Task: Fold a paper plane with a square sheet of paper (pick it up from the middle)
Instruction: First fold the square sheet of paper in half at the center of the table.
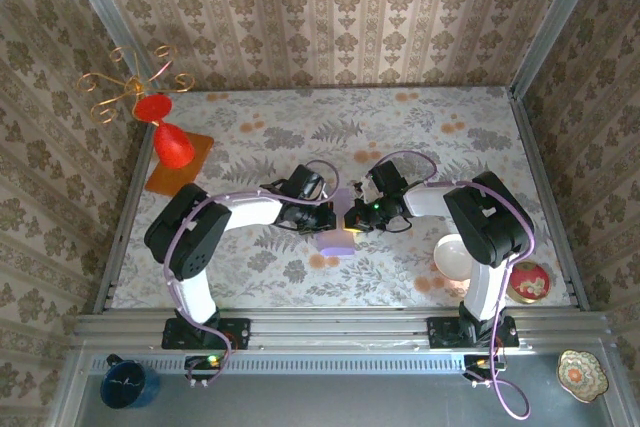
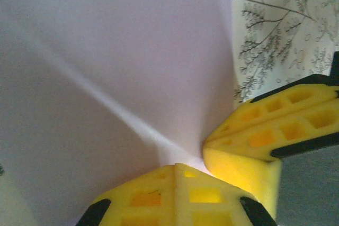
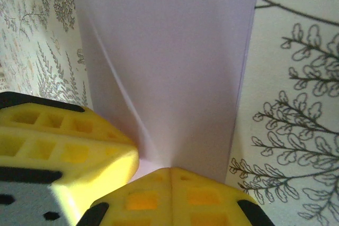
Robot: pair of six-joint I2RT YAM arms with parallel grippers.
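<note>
Both arms reach in to the middle of the table (image 1: 300, 122). There the left gripper (image 2: 175, 169) and right gripper (image 3: 170, 172) pinch the paper (image 1: 338, 241) close together, with a small gap between them. At 10 o'clock a vase (image 1: 172, 144) stands on a mat (image 1: 166, 182). At 4 o'clock sit a bowl (image 1: 455, 257) and a plate (image 1: 528, 282). From 11 to 2 o'clock the table is bare, and at 6 too.

The top camera looks down over the whole table (image 1: 300, 117). Both wrist cameras press close, apparently sharing the paper (image 2: 132, 51) from opposite sides.
</note>
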